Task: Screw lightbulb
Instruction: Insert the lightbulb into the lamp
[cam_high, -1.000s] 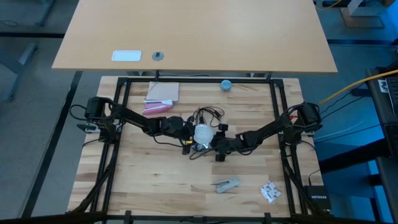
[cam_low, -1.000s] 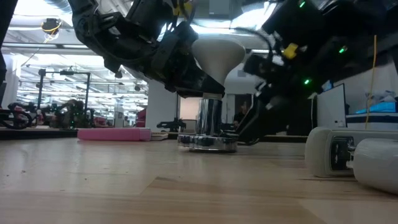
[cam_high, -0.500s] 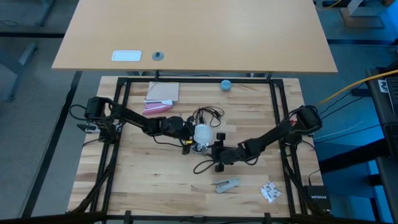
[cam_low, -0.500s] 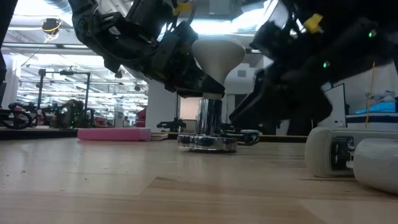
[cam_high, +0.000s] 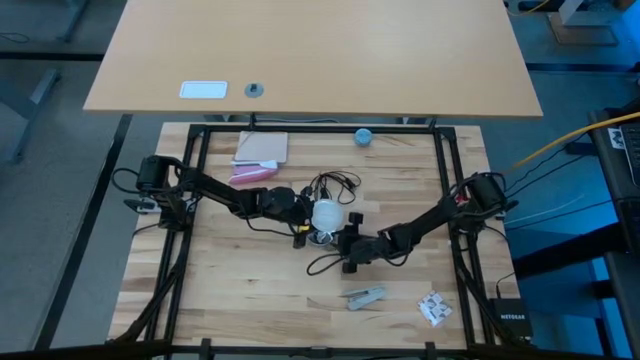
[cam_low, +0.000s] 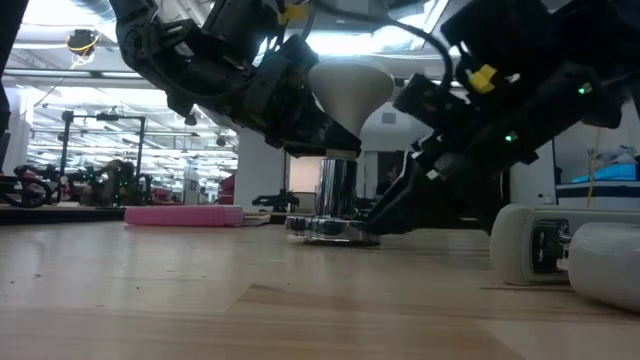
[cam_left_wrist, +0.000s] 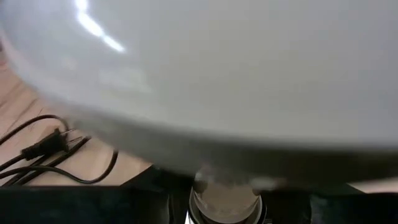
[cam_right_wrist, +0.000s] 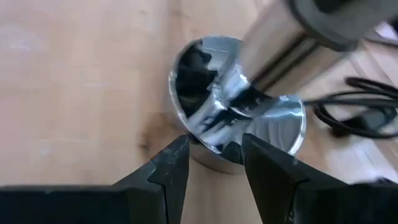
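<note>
You had the lightbulb (cam_high: 326, 214) seated at table centre, dome up, its narrow neck sitting on top of the upright chrome socket post (cam_low: 338, 188). That post rose from the round silver lamp base (cam_right_wrist: 239, 134), so the bulb's long axis ran vertical, straight down through the post.

Your left gripper (cam_high: 301, 212) came in from nine o'clock and was clamped on the bulb at its neck, just under the dome; the left wrist view was filled by the white glass with the post directly below it. That was clearly the nearer arm, already in contact, and any turn of the bulb would have to be about that vertical axis.

Your right gripper (cam_right_wrist: 214, 162) reached in from four o'clock, low at table height. Its jaws stood partly apart and held nothing, with the rim of the silver base just ahead of the fingertips (cam_right_wrist: 176, 152). From the right wrist view I could not tell whether they touched the rim. I judged it was there to steady the base, which looked light enough to spin with the bulb.

The black power cord (cam_high: 335, 184) lay looped at twelve o'clock of the base, clear of both grippers.

No brand, label or writing could be read on the bulb or the lamp.
</note>
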